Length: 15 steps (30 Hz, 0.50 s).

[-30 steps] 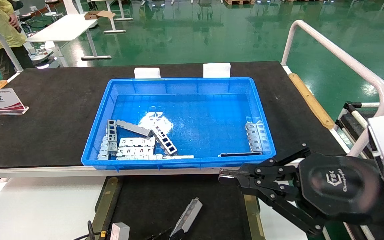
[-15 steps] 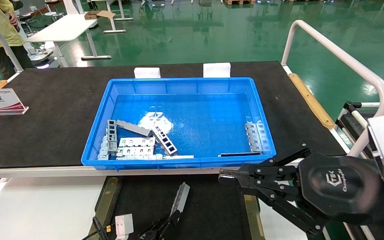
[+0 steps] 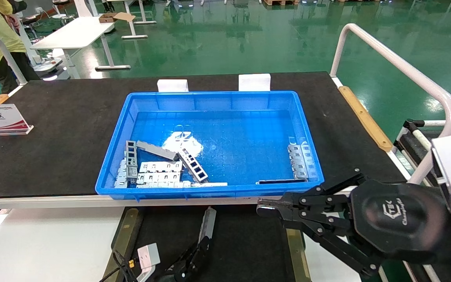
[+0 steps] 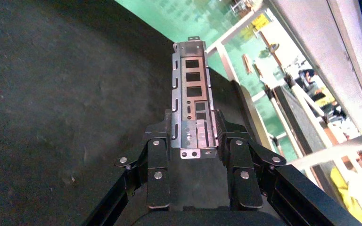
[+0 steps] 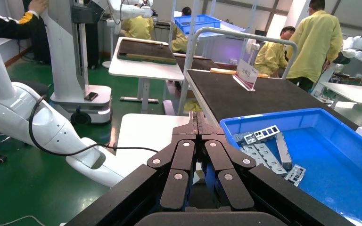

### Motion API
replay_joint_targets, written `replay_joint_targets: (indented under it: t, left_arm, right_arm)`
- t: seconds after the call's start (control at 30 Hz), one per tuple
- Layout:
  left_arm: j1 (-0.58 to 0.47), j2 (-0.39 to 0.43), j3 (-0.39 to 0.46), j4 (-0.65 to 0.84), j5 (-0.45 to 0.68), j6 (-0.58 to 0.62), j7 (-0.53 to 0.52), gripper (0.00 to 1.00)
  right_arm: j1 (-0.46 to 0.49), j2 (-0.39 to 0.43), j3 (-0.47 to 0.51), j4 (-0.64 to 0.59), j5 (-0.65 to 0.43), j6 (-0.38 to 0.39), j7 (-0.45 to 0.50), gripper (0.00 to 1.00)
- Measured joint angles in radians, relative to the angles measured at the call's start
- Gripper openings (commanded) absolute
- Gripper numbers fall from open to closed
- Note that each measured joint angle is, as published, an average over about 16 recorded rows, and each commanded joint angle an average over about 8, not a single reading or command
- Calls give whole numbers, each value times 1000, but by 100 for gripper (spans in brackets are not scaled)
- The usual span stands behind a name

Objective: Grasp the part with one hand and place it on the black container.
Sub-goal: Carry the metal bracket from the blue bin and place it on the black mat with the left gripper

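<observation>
**Sheet-metal strip carried over the black tray, not yet set down**

Silver-grey part [image 4: 192, 101] sits clamped by its near end in the left pincer [image 4: 194, 141], long axis pointing toward the blue bin [image 3: 112, 139]. Head view puts it above the black container [image 3: 249, 243], between the olive rails; contact with the tray surface can't be told. Step in hand: transport/placement. Next move likely needs lowering until flat, then release. Right pincer [image 3: 262, 206] parked closed near the bin's front corner, holding nothing.
</observation>
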Motion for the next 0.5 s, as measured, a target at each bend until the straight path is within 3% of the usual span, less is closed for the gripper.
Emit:
replay_joint_targets:
  t: [0.5]
  left_arm:
    - [7, 12, 96, -17, -161, -54, 34, 0]
  right_arm:
    - [0, 0, -1, 0, 1, 0, 0, 0]
